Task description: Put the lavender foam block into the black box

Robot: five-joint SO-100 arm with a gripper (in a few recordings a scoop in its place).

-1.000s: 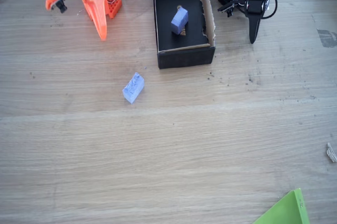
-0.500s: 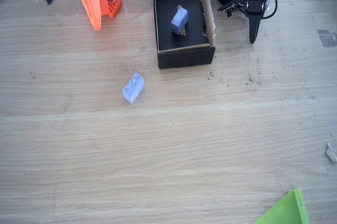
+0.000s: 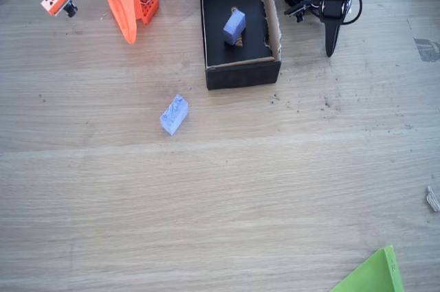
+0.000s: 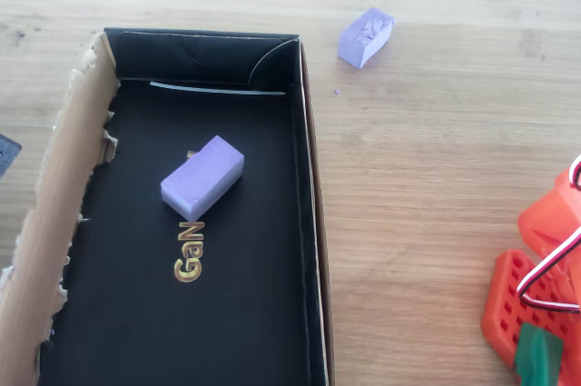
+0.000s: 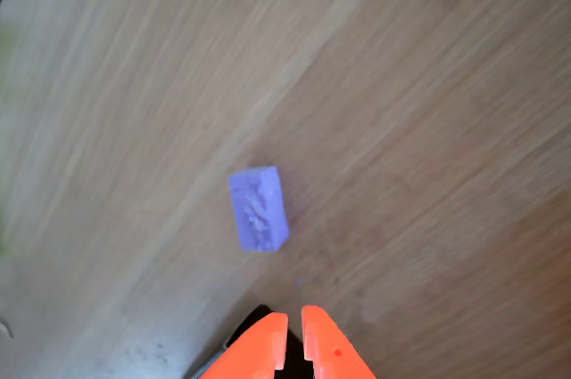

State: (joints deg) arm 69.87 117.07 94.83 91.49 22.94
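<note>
The orange gripper point(image 5: 294, 336), fingertips nearly together and empty, hangs well away from the lavender foam block point(image 5: 259, 209) on bare table (short of the black box point(image 3: 242, 73)); it should probably open wide, then straddle the block's narrow sides.

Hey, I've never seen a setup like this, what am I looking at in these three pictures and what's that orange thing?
The orange thing is a small robot arm; its gripper has two fingers, nearly shut and holding nothing. One picture comes from a fixed camera facing the wooden table, one looks straight down, and one rides on the arm's wrist. On the table lies the lavender foam block, out in front of the black box. Inside the box rests a similar purple block. A green sheet shows at one corner. A black arm stands beside the box.
</note>
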